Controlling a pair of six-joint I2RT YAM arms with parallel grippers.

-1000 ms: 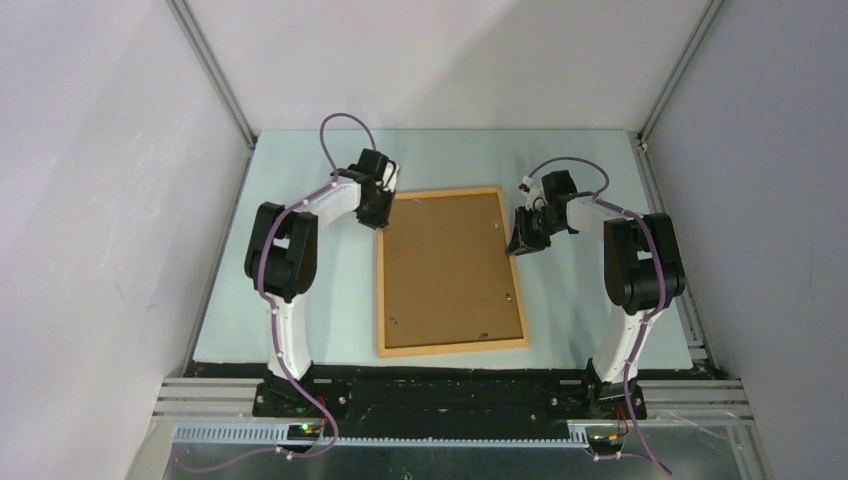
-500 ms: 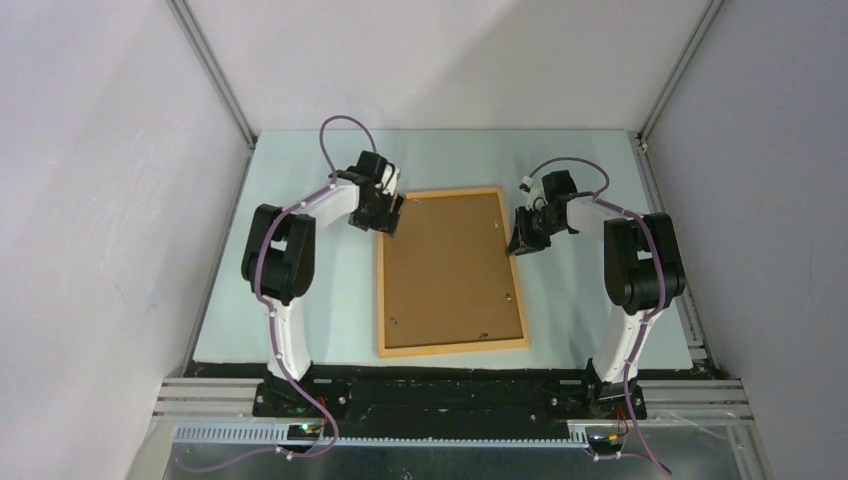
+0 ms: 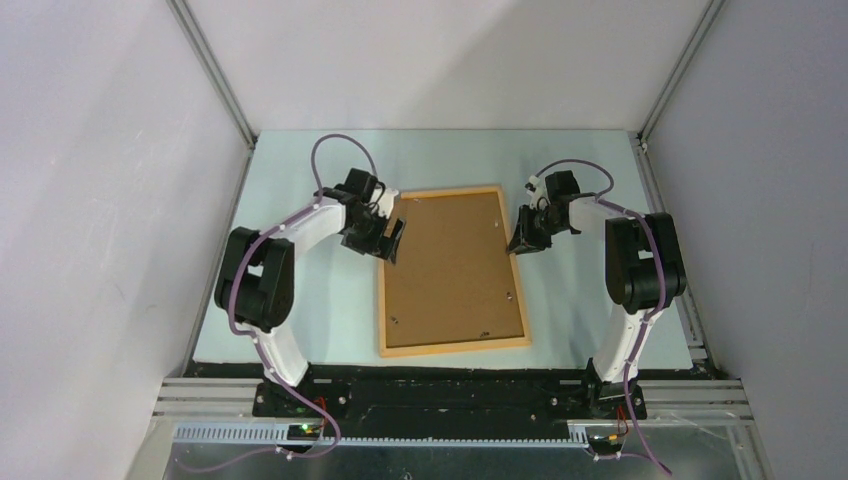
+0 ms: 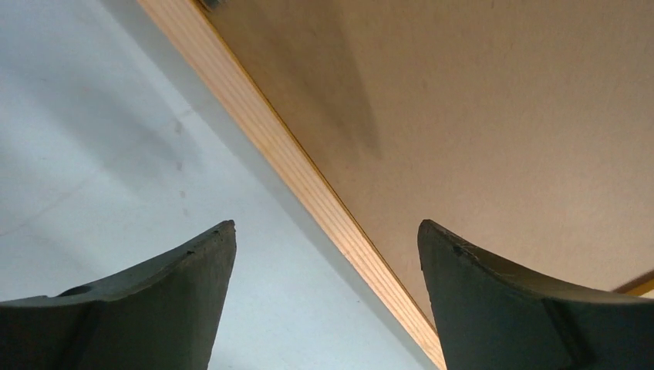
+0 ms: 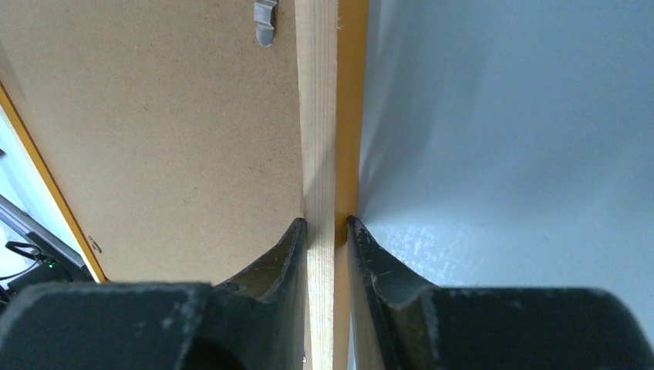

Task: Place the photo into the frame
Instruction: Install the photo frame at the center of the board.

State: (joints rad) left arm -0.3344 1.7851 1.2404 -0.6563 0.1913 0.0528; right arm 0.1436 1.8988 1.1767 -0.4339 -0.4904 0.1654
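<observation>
The frame (image 3: 453,347), thin light-orange wood, lies face down on the grey mat with the brown backing board (image 3: 450,265) seated in it. The photo is hidden from every view. My left gripper (image 3: 392,238) hovers open over the frame's left rail near its far corner. In the left wrist view that rail (image 4: 308,181) runs between the spread fingers (image 4: 185,285), which touch nothing. My right gripper (image 3: 522,240) is shut on the frame's right rail (image 5: 320,116), one finger on the board side and one on the outer side.
Small metal tabs (image 3: 509,296) hold the backing board; one tab (image 5: 264,19) shows in the right wrist view. The grey mat (image 3: 300,300) ends at white walls left, right and behind, with the arm bases along the near edge.
My left gripper has opened wide, let go of the frame's far-left corner, and drawn back a little toward me along the left rail. The right gripper has kept its grip.
</observation>
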